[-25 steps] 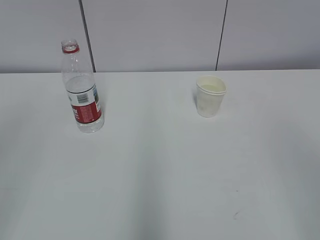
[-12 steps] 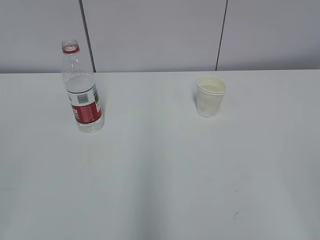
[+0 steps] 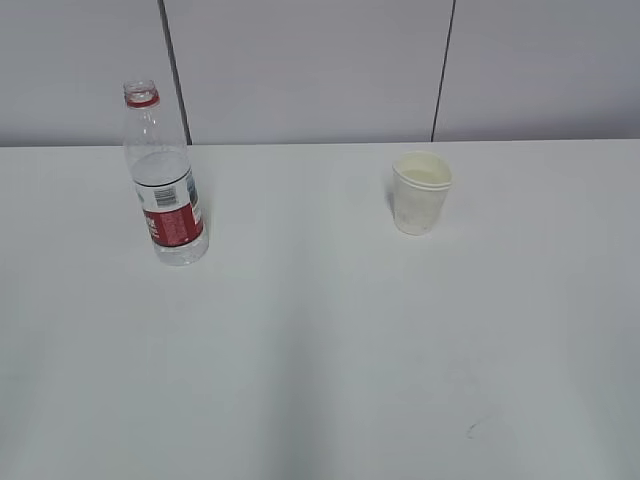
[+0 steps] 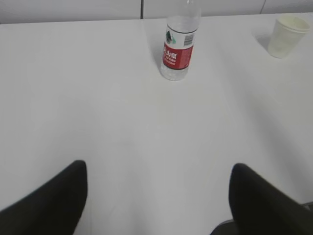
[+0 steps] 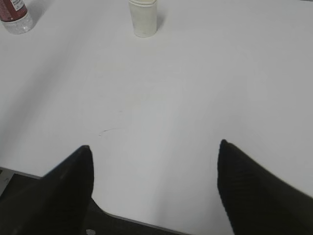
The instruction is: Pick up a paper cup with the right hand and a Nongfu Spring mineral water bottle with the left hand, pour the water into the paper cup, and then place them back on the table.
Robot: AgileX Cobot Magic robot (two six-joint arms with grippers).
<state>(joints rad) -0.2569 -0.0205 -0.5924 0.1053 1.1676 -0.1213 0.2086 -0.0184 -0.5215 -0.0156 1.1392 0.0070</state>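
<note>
Here the left hand (image 4: 156, 196) is holding its jaws wide apart and empty, with the Nongfu Spring mineral water bottle (image 4: 178, 46) standing upright well ahead of it on the table (image 3: 320, 340). The right hand (image 5: 154, 181) is likewise spreading wide, the paper cup (image 5: 143, 17) sitting upright far ahead, slightly leftward.

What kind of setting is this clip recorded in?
Probably a lab or office test bench: a bare white table against grey wall panels, holding only a water bottle and a paper cup.
</note>
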